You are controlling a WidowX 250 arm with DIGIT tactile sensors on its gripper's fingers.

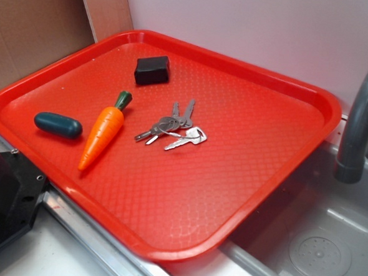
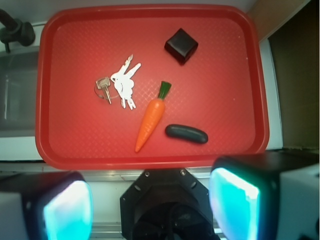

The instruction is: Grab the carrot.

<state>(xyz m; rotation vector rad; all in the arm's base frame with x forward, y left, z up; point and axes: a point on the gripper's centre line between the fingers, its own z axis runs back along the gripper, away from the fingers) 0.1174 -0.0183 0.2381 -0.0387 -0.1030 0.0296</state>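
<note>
The carrot (image 1: pixel 103 133) is orange with a dark green stem cap and lies flat on the left part of the red tray (image 1: pixel 250 179), tip toward the tray's front edge. In the wrist view the carrot (image 2: pixel 151 117) lies mid-tray with its stem pointing away from me. My gripper (image 2: pixel 150 205) hangs high above the robot base, short of the tray's near rim (image 2: pixel 150 162). Its two cyan-padded fingers (image 2: pixel 67 210) stand wide apart with nothing between them. The gripper does not show in the exterior view.
A dark teal capsule (image 1: pixel 58 125) lies just left of the carrot, and also shows in the wrist view (image 2: pixel 186 133). A bunch of keys (image 1: pixel 172 128) and a black block (image 1: pixel 152 70) also lie on the tray. A grey faucet (image 1: pixel 360 117) and sink (image 1: pixel 327 247) are on the right. The black robot base (image 1: pixel 5 196) is at lower left.
</note>
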